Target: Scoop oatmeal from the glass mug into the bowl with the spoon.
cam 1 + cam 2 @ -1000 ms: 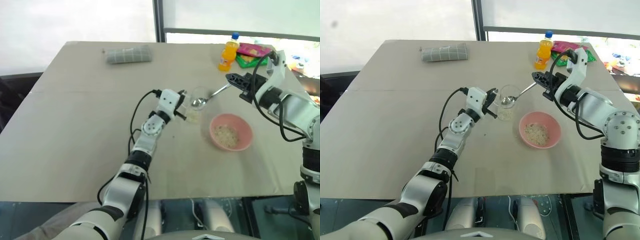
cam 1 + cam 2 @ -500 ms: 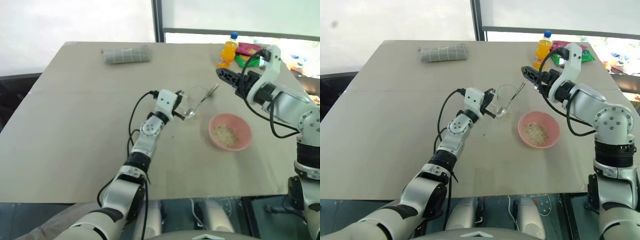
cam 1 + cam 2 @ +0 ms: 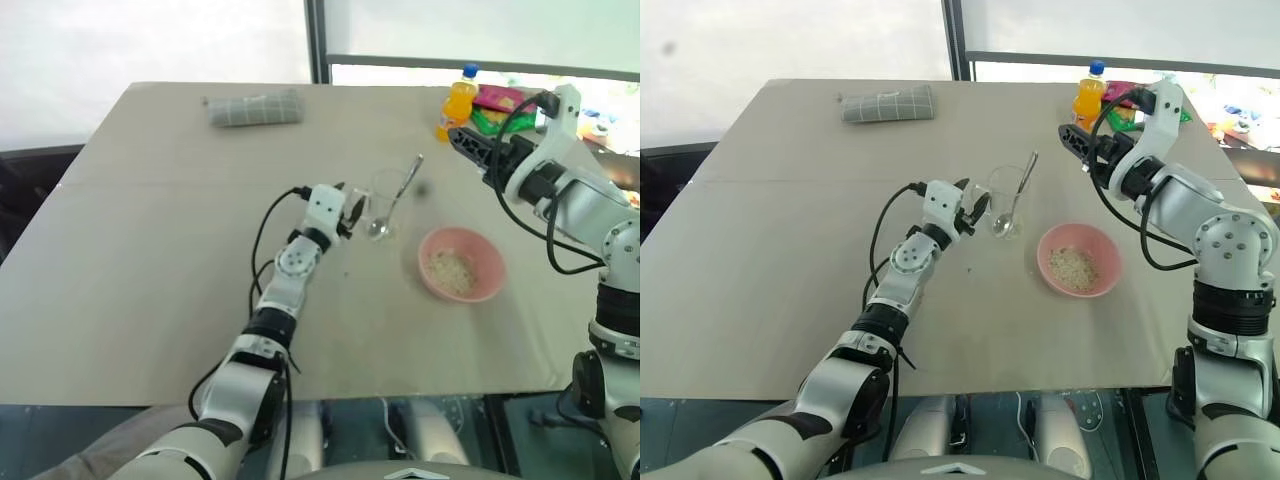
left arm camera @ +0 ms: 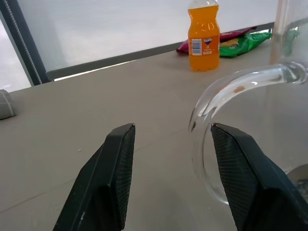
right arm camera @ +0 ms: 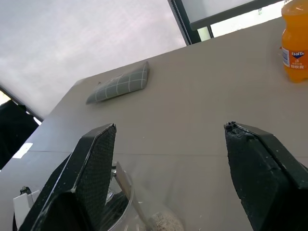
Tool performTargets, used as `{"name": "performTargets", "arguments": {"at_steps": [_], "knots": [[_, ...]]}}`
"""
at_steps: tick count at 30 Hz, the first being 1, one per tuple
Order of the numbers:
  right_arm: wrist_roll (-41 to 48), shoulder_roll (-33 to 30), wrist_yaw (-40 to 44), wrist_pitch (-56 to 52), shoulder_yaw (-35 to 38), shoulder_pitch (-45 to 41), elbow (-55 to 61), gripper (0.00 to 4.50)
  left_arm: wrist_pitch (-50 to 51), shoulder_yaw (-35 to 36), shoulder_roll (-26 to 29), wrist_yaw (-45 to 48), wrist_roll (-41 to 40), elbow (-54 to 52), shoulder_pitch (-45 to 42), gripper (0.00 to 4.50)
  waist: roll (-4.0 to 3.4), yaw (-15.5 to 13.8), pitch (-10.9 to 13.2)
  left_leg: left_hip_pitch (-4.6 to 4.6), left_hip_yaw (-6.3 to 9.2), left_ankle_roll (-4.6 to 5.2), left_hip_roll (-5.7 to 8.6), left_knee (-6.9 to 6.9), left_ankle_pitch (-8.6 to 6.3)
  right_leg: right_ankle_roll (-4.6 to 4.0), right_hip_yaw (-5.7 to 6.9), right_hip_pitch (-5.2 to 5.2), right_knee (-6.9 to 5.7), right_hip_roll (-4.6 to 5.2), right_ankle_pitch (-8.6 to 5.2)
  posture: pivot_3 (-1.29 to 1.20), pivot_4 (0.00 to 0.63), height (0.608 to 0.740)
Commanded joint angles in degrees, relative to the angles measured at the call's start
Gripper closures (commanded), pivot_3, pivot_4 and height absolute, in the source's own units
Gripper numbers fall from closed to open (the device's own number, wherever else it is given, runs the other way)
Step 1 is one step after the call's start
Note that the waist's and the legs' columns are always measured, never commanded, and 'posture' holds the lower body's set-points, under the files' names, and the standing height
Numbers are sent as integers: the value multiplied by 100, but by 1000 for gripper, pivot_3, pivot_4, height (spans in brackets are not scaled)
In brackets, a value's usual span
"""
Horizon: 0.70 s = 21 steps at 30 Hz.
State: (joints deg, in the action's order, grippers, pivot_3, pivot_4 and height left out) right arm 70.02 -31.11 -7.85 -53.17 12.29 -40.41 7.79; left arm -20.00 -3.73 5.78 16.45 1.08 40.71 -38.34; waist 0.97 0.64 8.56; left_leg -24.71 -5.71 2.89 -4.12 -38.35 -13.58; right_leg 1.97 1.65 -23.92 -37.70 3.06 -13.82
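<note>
Oatmeal [image 3: 452,268] lies in the pink bowl [image 3: 484,286] on the table [image 3: 150,250], to the right of the glass mug [image 3: 381,203], where the spoon [image 3: 395,196] stands with its handle leaning on the rim. Left gripper [image 4: 168,139] is open beside the mug's handle, gripping nothing. Right gripper [image 5: 168,139], raised beyond the bowl near the orange bottle [image 3: 458,103], is open and empty too.

One glass mug [image 3: 383,203], one spoon [image 3: 394,198], one pink bowl [image 3: 486,283], one orange bottle [image 3: 456,104], one folded cloth [image 3: 256,109] (grey, checked), two snack packets [image 3: 502,108].
</note>
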Motion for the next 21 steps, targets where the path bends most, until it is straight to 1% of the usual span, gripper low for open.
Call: {"name": "performTargets", "arguments": {"at_steps": [1,8,11,13,16,18,21], "knots": [[-48,-124,122,-27,333,15,173,918,-131,70,145,-14,13,-558,122,1873,0,1,1,0,0,0,0,1,0,0,0,0,0,0,0,0,150,740],[151,-757,527,-329,1005,459,168,918,323,157,537,281,-139,-1443,244,1873,0,-46,2,-4,-2,0,1,0,0,0,0,-2,2,3,0,0,150,740],[563,-833,881,-403,1450,1029,310,918,583,135,764,517,-192,-1963,595,1873,0,-52,2,-3,-2,0,1,4,0,0,2,-1,7,3,0,0,150,740],[731,-916,1169,-496,1613,1428,401,918,786,149,869,605,-241,-2280,818,1873,-1,-53,2,-2,0,-1,-1,6,0,0,1,-1,7,3,0,0,150,740],[675,-1026,1574,-516,1714,2086,597,918,1058,164,1033,770,-295,-2740,1165,1873,-2,-51,3,0,3,-1,-1,6,0,0,-1,-1,3,3,0,0,150,740],[477,-1095,1871,-409,1742,2448,706,918,1213,176,1103,855,-326,-3005,1353,1873,-2,-49,3,2,7,0,-1,5,0,0,-1,0,2,3,0,0,150,740],[244,-1154,2203,-219,1784,2763,742,918,1441,189,1168,922,-385,-3337,1576,1873,-2,-47,3,6,21,0,-1,3,0,0,-6,1,0,3,0,0,150,740]]}}
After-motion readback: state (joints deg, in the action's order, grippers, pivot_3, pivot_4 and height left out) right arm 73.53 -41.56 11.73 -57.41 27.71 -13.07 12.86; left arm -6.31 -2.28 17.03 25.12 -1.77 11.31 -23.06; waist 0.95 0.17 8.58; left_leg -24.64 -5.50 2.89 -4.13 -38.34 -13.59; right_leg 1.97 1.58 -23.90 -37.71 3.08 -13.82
